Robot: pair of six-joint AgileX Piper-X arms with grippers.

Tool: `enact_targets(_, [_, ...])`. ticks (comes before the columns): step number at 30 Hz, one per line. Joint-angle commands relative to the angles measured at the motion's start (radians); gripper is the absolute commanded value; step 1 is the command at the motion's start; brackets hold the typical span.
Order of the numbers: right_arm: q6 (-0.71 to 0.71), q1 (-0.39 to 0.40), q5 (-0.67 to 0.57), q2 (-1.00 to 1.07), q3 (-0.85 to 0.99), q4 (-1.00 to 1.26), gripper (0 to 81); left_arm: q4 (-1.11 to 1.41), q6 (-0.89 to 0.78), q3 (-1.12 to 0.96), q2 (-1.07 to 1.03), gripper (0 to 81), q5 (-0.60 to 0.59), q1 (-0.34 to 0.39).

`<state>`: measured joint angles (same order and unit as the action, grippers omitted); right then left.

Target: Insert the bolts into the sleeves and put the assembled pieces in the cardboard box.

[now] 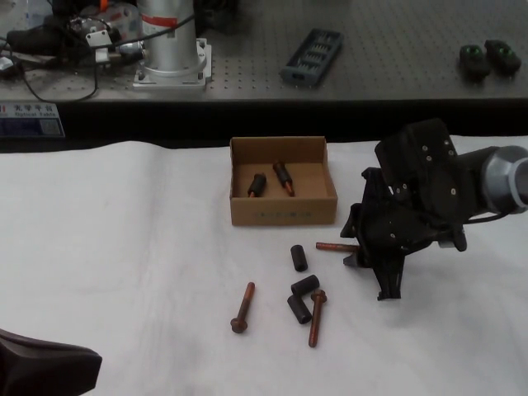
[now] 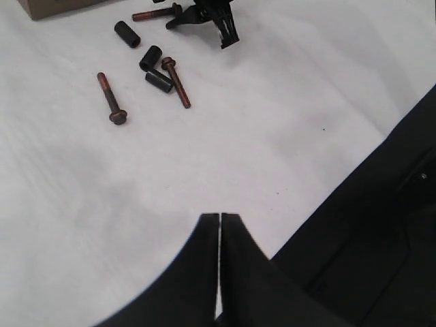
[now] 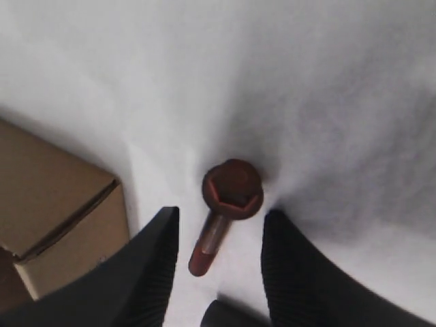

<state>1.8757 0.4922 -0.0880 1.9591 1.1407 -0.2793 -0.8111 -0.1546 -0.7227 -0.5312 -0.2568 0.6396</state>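
The open cardboard box [image 1: 283, 213] holds two assembled pieces [image 1: 271, 180]. In front of it on the white cloth lie three black sleeves [image 1: 299, 257] [image 1: 304, 285] [image 1: 299, 308] and three rust-coloured bolts. One bolt [image 1: 243, 307] lies left of the sleeves, another [image 1: 316, 316] right beside them. My right gripper [image 3: 218, 262] is open and low over the third bolt [image 3: 228, 201], whose shank lies between its fingers [image 3: 153, 272] untouched; the high view shows this gripper [image 1: 363, 256] at the bolt's head end. My left gripper [image 2: 219, 219] is shut on nothing, far back from the parts [image 2: 159, 81].
A corner of the box [image 3: 61, 211] sits close beside the right gripper. Part of the left arm [image 1: 41, 367] fills the near left corner. Behind the cloth, a perforated bench carries a metal column [image 1: 169, 37], a black tray [image 1: 312, 54] and cables.
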Motion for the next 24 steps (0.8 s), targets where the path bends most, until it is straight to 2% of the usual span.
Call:
enact_targets(1, [0.034, -0.006, 0.032, 0.014, 0.013, 0.039, 32.1, 0.005, 0.014, -0.001, 0.009, 0.7, 0.0, 0.004])
enact_targets(10, [0.007, -0.007, 0.025, 0.023, 0.024, -0.002, 25.0, 0.005, 0.014, -0.001, 0.009, 0.7, 0.002, 0.004])
enact_targets(24, [0.005, -0.007, 0.025, 0.023, 0.024, -0.108, 24.7, 0.005, 0.02, -0.001, 0.009, 0.7, 0.005, 0.004])
